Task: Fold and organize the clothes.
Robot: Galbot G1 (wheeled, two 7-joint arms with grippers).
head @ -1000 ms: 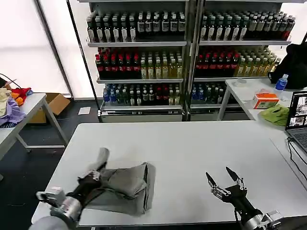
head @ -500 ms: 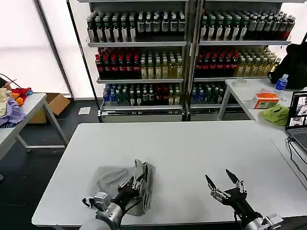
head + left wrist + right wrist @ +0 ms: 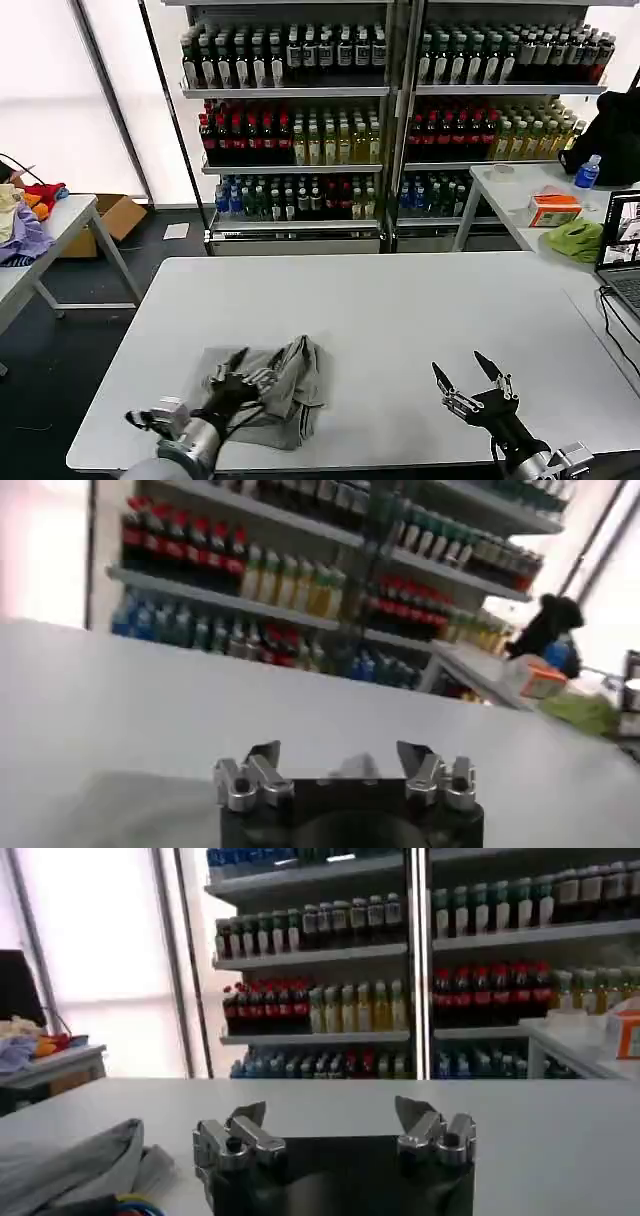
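White tabletop (image 3: pixel 420 300) fills the foreground, and at its near left edge lies the grey shirt (image 3: pixel 275 385), bunched into a rough, half-folded heap with one flap standing up along its right side. The left gripper (image 3: pixel 235 380) sits over the shirt's near-left part, fingers spread and clutching nothing (it looks just let go). Toward the near right, the right gripper (image 3: pixel 468 385) hovers apart from the cloth, fingers splayed open and empty; its wrist view catches the shirt (image 3: pixel 70 1163) off to one side. Judging by the lumpy shape, a fold is underway but not tidy. The next move likely calls for regrasping an edge and flattening the raised flap. Beyond the table stand shelves of bottled drinks (image 3: pixel 380 110).
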